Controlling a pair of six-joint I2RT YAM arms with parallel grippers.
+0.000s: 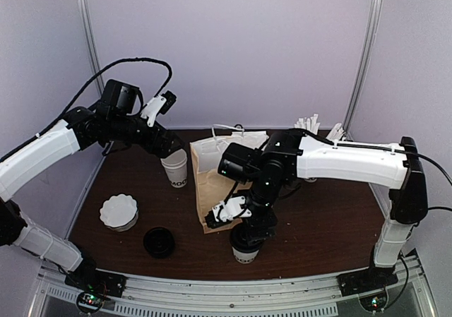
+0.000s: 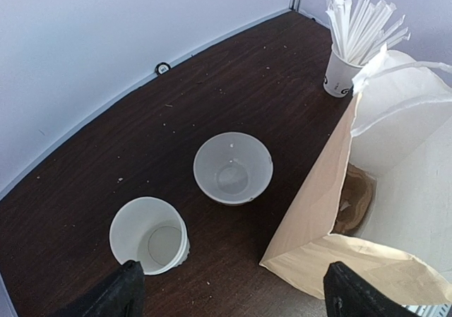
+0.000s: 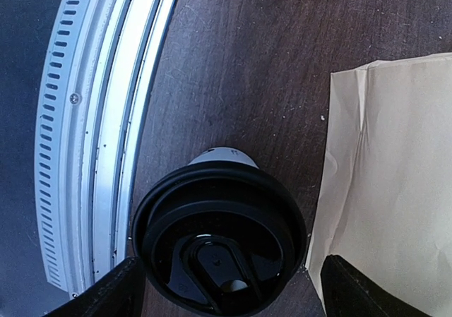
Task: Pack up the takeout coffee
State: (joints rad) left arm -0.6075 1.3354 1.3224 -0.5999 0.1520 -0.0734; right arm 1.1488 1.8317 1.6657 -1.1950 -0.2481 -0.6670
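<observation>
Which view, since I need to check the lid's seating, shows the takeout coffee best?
Right wrist: the takeout coffee sits just below, black lid seen from above. The top view shows its white base under the right gripper, which partly hides the lid. The left wrist view misses it.

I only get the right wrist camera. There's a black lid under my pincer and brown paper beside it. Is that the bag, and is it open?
Observer: Yes, that's the paper bag. It's open, and the left wrist view looks right into its mouth.
Child: Where's the other arm?
Observer: The left pincer is open, on the bag's left side, next to a lidless white cup.
Child: Are there more lids?
Observer: A loose black lid lies on the table, left of the takeout coffee.
</observation>
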